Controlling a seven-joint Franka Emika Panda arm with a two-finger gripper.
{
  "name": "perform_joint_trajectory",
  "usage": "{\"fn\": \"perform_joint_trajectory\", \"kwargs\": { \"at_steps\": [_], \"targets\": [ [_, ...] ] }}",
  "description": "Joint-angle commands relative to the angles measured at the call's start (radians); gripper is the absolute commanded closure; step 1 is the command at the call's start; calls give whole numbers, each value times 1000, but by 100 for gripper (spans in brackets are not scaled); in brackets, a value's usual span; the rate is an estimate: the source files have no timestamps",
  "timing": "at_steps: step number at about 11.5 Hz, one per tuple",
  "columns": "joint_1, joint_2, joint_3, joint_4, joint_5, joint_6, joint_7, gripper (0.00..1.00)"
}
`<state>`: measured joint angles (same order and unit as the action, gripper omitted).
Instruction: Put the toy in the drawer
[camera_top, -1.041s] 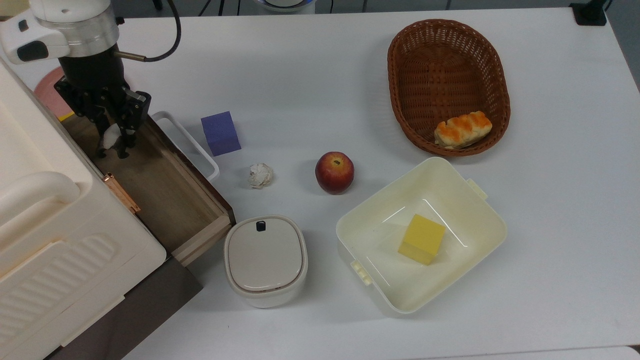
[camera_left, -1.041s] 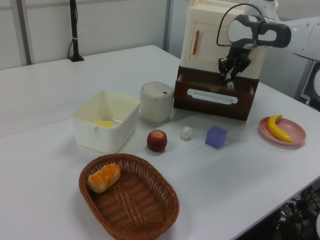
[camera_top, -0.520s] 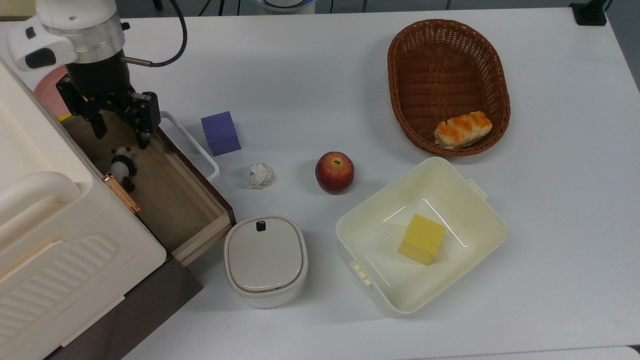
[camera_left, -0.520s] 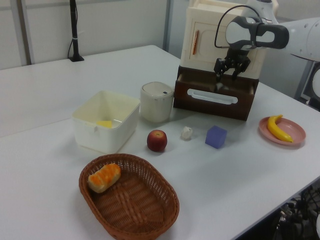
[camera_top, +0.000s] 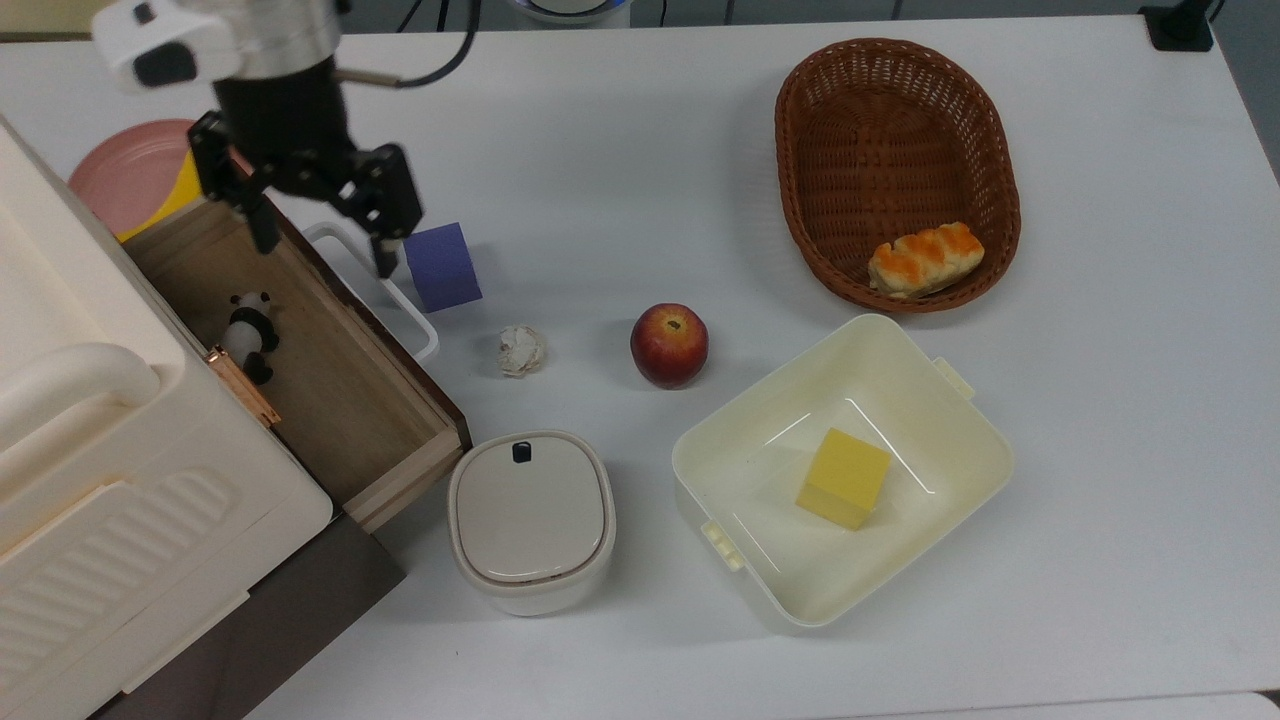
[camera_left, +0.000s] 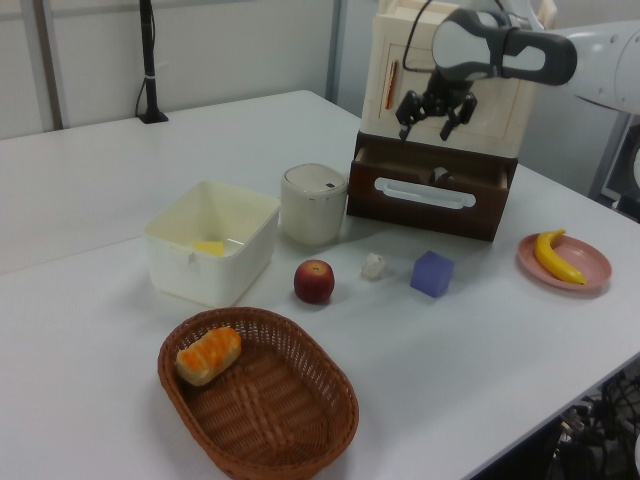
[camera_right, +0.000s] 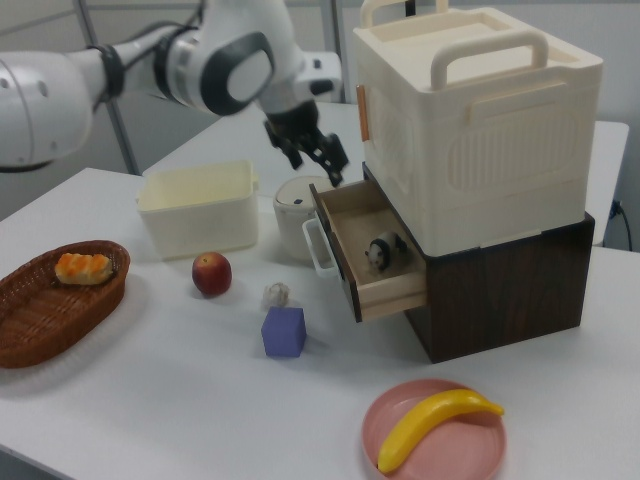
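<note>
You had one toy (camera_top: 246, 328), a small panda, lying on the floor of the single open drawer (camera_top: 340, 380), near the cabinet's edge. Your hand (camera_top: 318, 226) hung above the drawer's front, fingers spread wide and empty, pointing down at the white handle (camera_top: 385, 290). On the worktop (camera_top: 640, 180) you had one purple cube (camera_top: 441, 266), one apple (camera_top: 669, 345), one whitish ball (camera_top: 521, 350), one tub (camera_top: 950, 440) and one basket (camera_top: 800, 150). In the left view, the drawer front hid most of the toy.

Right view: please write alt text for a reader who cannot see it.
A panda toy lies in the open wooden drawer under a cream box. The robot's open, empty pincer hangs above the drawer's far end.
</note>
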<state>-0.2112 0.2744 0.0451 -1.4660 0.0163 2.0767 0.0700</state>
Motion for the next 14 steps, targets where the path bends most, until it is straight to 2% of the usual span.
{"fn": "perform_joint_trajectory", "kwargs": {
  "at_steps": [1,3,6,9,10,12,14],
  "targets": [
    [84,-73,16,-17,-10,-52,86,0],
    [148,-104,18,-34,-25,-85,102,0],
    [214,-217,18,-163,-42,-159,102,0],
    [213,-311,-1,-241,-41,-227,105,0],
    [210,-329,-23,-260,-39,-228,100,0],
    [216,-342,-72,-277,-44,-230,35,0],
    [222,-337,-83,-275,-18,-262,-12,0]
  ]
}}
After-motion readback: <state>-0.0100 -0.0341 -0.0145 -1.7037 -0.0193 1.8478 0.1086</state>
